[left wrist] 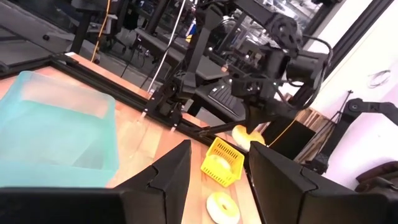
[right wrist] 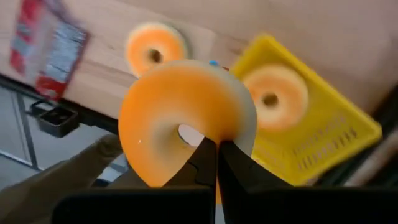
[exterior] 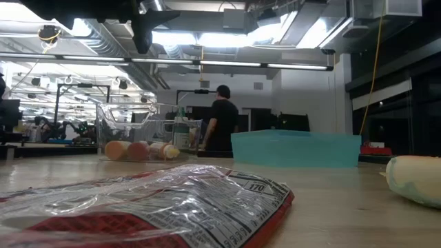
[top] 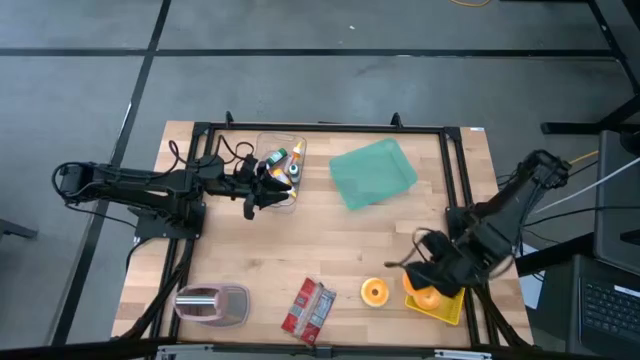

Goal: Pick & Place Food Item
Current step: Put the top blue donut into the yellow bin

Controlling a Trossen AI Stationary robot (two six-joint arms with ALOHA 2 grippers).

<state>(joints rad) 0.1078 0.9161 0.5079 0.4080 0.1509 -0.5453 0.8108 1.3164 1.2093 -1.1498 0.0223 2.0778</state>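
Right pincer (right wrist: 211,163) clamped on donut (right wrist: 186,124) above basket (right wrist: 336,140) | one donut (right wrist: 272,96) inside basket | one donut (right wrist: 155,48) left beside basket | left pincer (top: 250,207) half-open, empty

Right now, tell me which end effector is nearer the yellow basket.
Right. The right end effector hangs over the yellow basket, gripping a doughnut; the left end effector sits across the table by the clear bin.

floor (top: 300,80): grey concrete | ceiling lights (exterior: 234,38): bright strips | person (exterior: 220,124): standing beyond table
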